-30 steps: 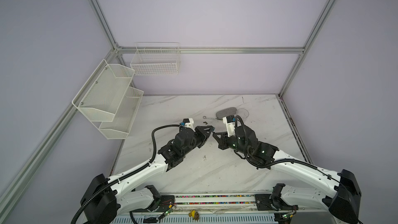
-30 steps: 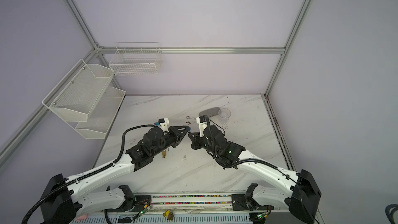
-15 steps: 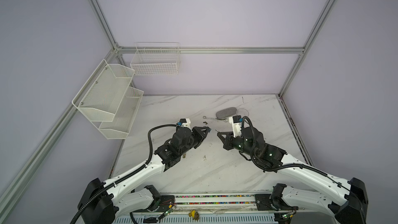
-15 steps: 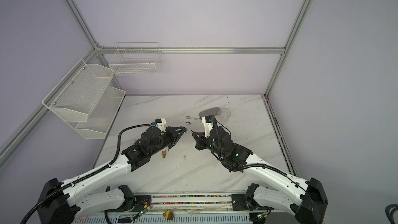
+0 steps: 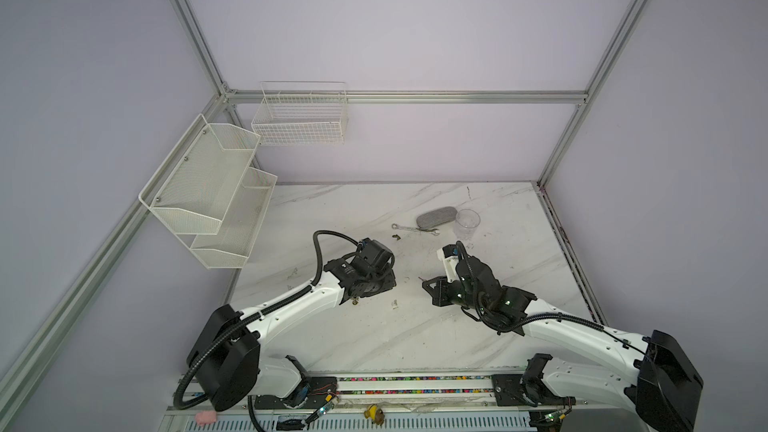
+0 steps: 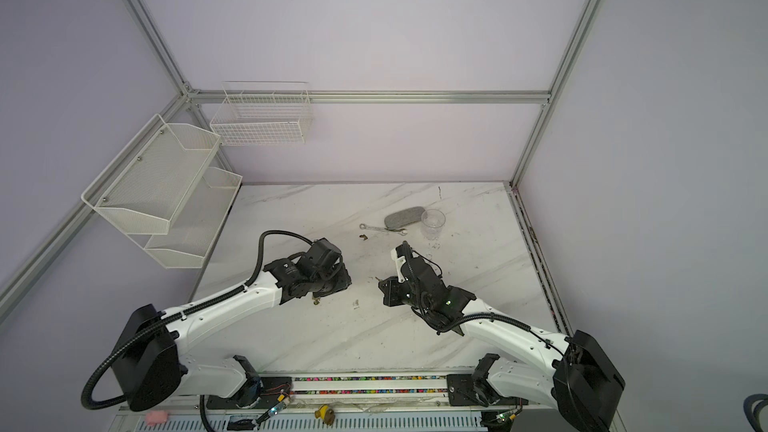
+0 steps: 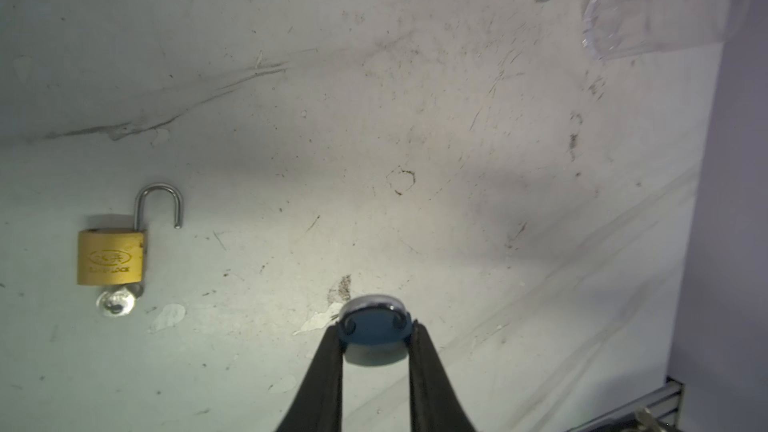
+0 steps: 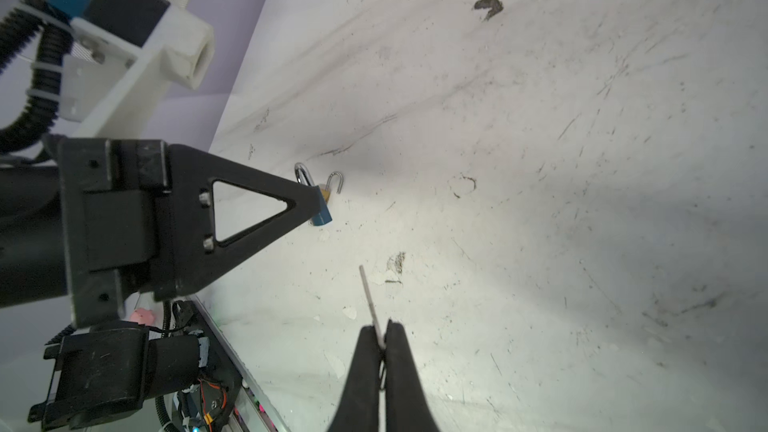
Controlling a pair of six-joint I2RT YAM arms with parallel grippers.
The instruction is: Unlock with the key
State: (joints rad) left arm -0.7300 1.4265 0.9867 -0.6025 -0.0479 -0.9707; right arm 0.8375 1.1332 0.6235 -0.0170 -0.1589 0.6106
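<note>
The only lettering was on the brass padlock, seen in the left wrist view. Its face was stamped with an oval emblem whose characters were too small to read. Beneath the emblem ran one stamped line that seemed to end in "LOCK"; its first letters stayed unclear.

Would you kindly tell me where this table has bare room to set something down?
Free: the back-left marble between mesh shelf and wrench, and the front middle strip. Crowded: wrench, grey pad and clear cup back right; brass padlock near the left pincer.
</note>
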